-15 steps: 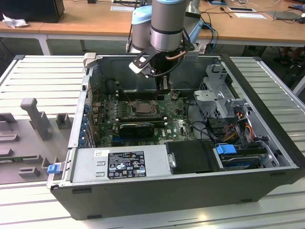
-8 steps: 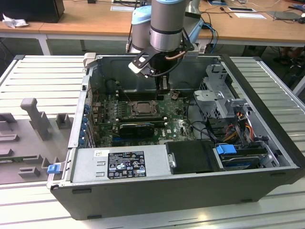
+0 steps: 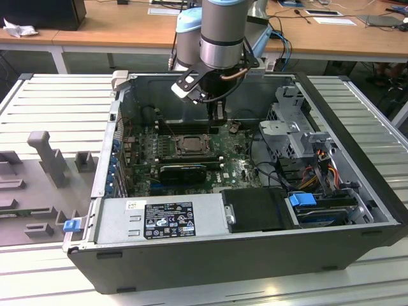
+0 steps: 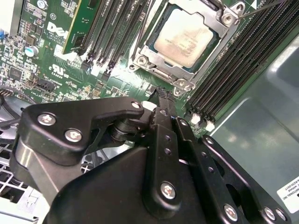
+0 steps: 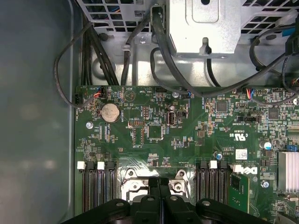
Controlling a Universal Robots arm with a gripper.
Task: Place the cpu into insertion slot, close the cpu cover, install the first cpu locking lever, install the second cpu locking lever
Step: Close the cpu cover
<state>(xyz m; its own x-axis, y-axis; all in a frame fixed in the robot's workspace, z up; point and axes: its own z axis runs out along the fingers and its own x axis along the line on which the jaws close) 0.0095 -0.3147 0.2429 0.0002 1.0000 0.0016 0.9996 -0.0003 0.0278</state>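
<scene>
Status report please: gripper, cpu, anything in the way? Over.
Gripper shut, tips beside the insertion slot corner. Cpu seated, cpu cover down around it. Memory slots flank the socket, nothing lying on top.

Your arm [image 3: 222, 38] was a silver-grey cylinder above the tool [image 4: 161, 95], ending in a black band, with a pale blue joint cap [image 3: 189, 22] rounded beside it. A thin cable [image 3: 233, 75] looped under that band. In the second wrist view the tool was matt black, made of flat linkage plates [image 4: 70, 135] with rounded ends. Bright silver screws [image 4: 168, 190] pinned each plate.
</scene>
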